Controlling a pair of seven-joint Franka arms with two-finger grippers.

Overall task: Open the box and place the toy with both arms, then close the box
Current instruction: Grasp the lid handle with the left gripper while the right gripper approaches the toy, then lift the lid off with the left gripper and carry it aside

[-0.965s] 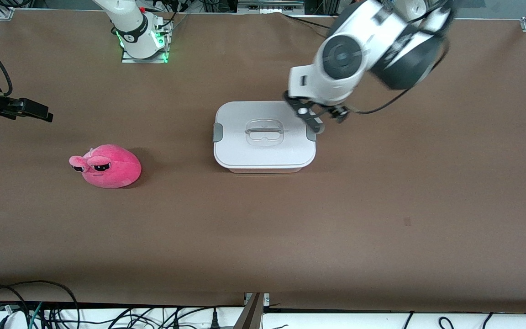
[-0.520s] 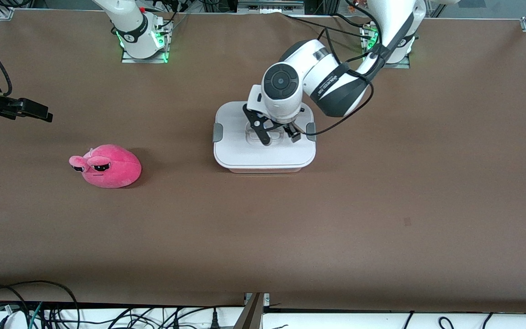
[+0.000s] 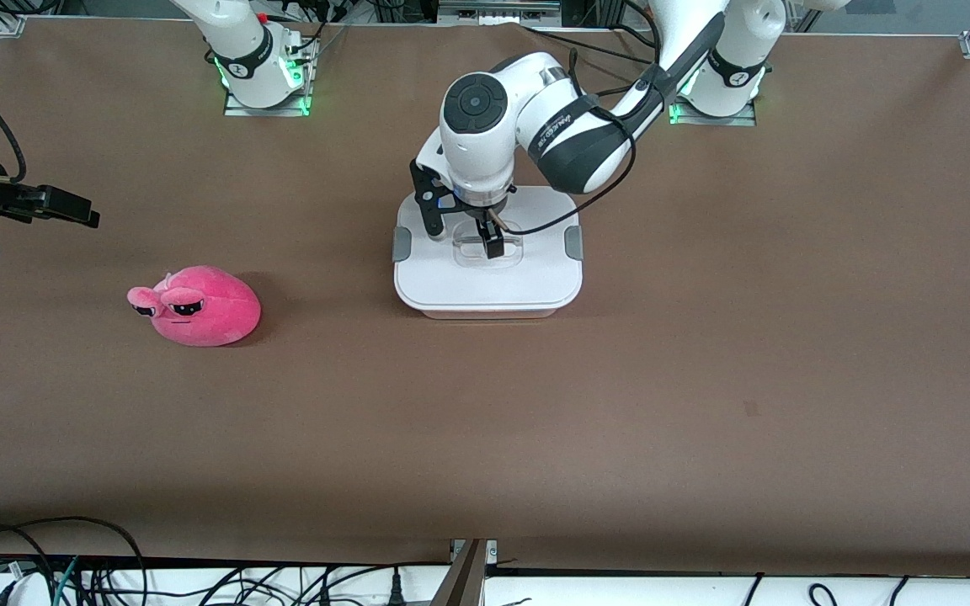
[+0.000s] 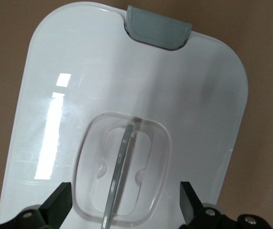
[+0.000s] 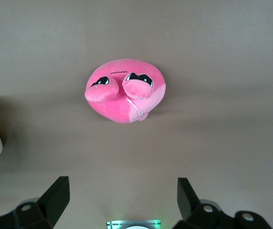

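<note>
The box (image 3: 485,282) sits mid-table, its white lid shut, with grey clips (image 3: 401,244) at both ends and a clear central handle (image 3: 506,252). My left gripper (image 3: 461,229) hangs open just above that handle. In the left wrist view the open left gripper (image 4: 125,202) straddles the handle (image 4: 122,164) without touching it; the lid (image 4: 79,71) and one clip (image 4: 157,31) show. The toy (image 3: 194,305), a pink plush, lies toward the right arm's end. My right gripper (image 5: 122,191) is open and empty, high over the table, with the toy (image 5: 124,90) in its view.
The right arm's base (image 3: 262,71) and the left arm's base (image 3: 721,76) stand along the table's edge farthest from the front camera. A black piece with cables (image 3: 30,202) shows at the right arm's end. Brown table (image 3: 485,421) lies bare nearer the camera.
My left gripper has swung from the clip at the left arm's end of the box to over the central handle, staying open. The right arm, box and toy have not moved.
</note>
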